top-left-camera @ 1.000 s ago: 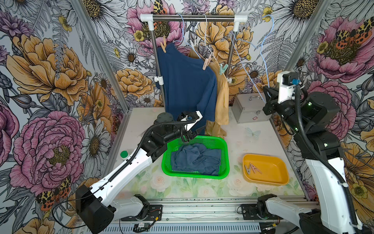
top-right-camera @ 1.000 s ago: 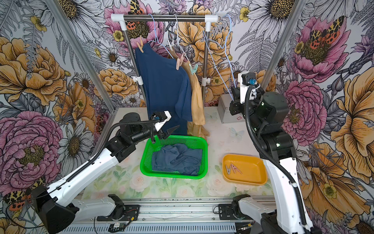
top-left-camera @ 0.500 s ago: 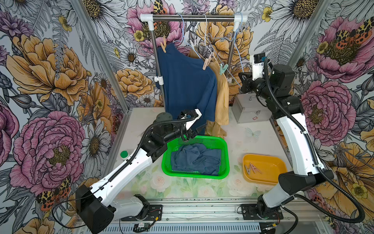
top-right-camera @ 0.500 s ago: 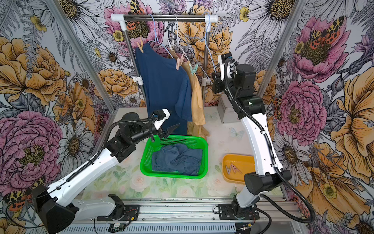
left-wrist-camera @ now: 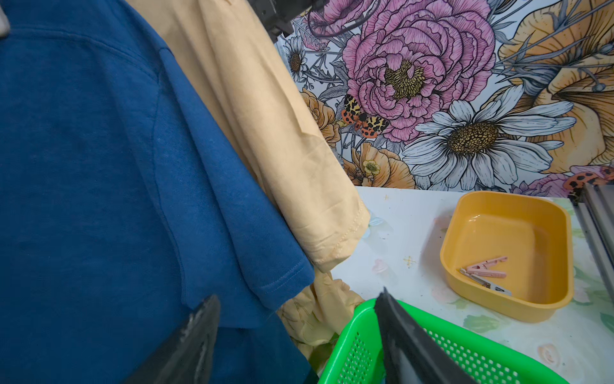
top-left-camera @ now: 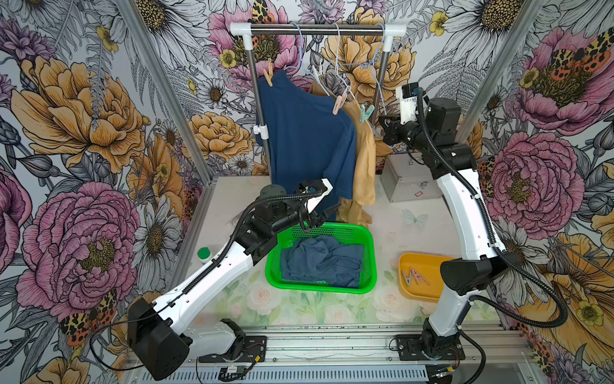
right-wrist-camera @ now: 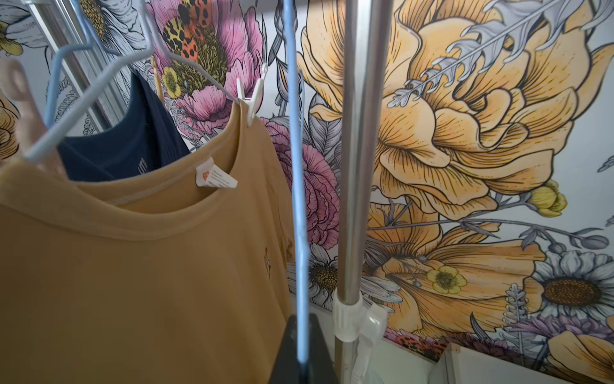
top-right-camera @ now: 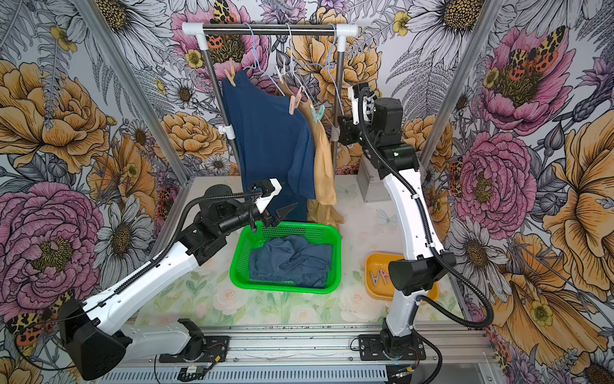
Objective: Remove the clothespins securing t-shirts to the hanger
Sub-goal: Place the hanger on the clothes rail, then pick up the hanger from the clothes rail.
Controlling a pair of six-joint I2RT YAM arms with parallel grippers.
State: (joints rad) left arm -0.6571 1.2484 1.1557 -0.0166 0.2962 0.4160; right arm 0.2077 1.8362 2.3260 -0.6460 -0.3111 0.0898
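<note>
Two clothespins (left-wrist-camera: 486, 271) lie in your yellow tray (left-wrist-camera: 511, 196); four more pin the hanging t-shirts (top-left-camera: 305, 139). Left claw (left-wrist-camera: 298, 296) gapes empty; right claw (top-left-camera: 385, 129) shut.

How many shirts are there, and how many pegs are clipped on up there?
Shirts: 3 (navy shirt, tan shirt, blue shirt in the green basket)
Pegs clipped on hangers: 4 (peach peg, white peg, pink peg, mint peg)
Total: 7
</note>
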